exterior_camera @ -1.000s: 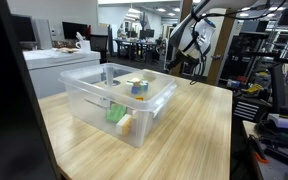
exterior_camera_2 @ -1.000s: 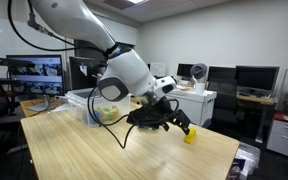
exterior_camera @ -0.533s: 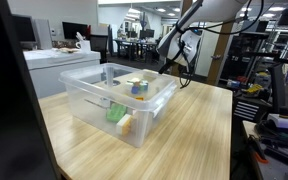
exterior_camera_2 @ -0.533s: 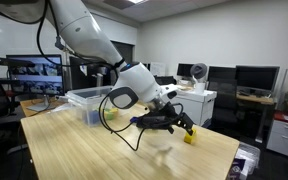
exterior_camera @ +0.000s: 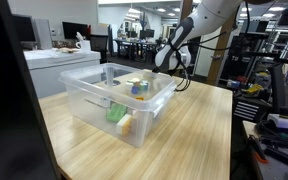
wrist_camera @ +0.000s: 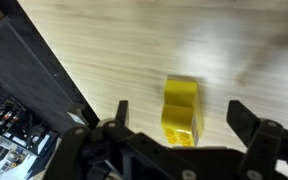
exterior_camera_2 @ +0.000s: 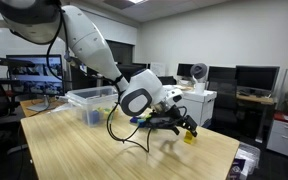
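A yellow toy block (wrist_camera: 181, 108) lies on the light wooden table (wrist_camera: 114, 40), seen between my two black fingers in the wrist view. My gripper (wrist_camera: 178, 108) is open, one finger (wrist_camera: 119, 112) on each side of the block with a gap to it. In an exterior view the gripper (exterior_camera_2: 182, 124) hovers low over the table, just above the yellow block (exterior_camera_2: 189, 137) near the far corner. From the opposite side the gripper (exterior_camera: 177, 78) hangs behind the bin, and the block is hidden there.
A clear plastic bin (exterior_camera: 99, 104) stands on the table holding blue and yellow toy blocks, a green item (exterior_camera: 116, 114) and a yellow piece (exterior_camera: 125, 125); it also shows as the bin (exterior_camera_2: 88, 99). The table edge (wrist_camera: 46, 62) runs close to the block.
The arm has swung and lowered its wrist toward the yellow block near the table corner. The jaws have stayed open, and the block has not moved.
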### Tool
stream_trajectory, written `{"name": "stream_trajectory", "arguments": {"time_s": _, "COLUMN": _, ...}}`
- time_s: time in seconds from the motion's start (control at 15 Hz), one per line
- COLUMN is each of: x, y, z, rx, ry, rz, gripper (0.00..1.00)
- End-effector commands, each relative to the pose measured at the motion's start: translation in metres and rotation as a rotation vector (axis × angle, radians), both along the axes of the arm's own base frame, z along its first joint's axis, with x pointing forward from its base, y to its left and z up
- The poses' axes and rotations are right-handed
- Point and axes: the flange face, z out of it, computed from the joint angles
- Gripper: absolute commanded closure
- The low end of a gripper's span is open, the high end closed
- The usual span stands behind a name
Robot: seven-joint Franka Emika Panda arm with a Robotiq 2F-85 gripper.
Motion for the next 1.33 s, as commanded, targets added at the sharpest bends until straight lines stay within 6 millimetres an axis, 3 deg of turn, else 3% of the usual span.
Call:
{"name": "stream_trajectory", "arguments": {"time_s": 0.0, "x": 0.023, "y": -0.005, "z": -0.003, "rx": 0.018, "ry": 0.012, "rz": -0.051, "gripper": 0.0}}
{"name": "stream_trajectory", "arguments": {"time_s": 0.13, "x": 0.034, "y": -0.006, "z": -0.002, "rx": 0.033, "ry": 0.011, "rz": -0.068, "gripper": 0.0}}
{"name": "stream_trajectory", "arguments": {"time_s": 0.2, "x": 0.039, "y": -0.005, "z": -0.002, "rx": 0.039, "ry": 0.011, "rz": -0.071, "gripper": 0.1}}
{"name": "stream_trajectory", "arguments": {"time_s": 0.27, "x": 0.043, "y": -0.004, "z": -0.001, "rx": 0.044, "ry": 0.009, "rz": -0.072, "gripper": 0.26}}
{"name": "stream_trajectory", "arguments": {"time_s": 0.53, "x": 0.05, "y": -0.006, "z": -0.003, "rx": 0.059, "ry": 0.006, "rz": -0.08, "gripper": 0.55}}
{"name": "stream_trajectory", "arguments": {"time_s": 0.87, "x": 0.036, "y": -0.017, "z": 0.008, "rx": 0.077, "ry": -0.002, "rz": -0.097, "gripper": 0.88}}
{"name": "stream_trajectory", "arguments": {"time_s": 1.0, "x": 0.023, "y": -0.022, "z": 0.026, "rx": 0.075, "ry": -0.012, "rz": -0.103, "gripper": 0.89}}
{"name": "stream_trajectory", "arguments": {"time_s": 1.13, "x": 0.013, "y": -0.018, "z": 0.059, "rx": 0.072, "ry": -0.039, "rz": -0.075, "gripper": 0.89}}
{"name": "stream_trajectory", "arguments": {"time_s": 1.27, "x": 0.01, "y": 0.003, "z": 0.097, "rx": 0.082, "ry": -0.088, "rz": -0.02, "gripper": 0.89}}
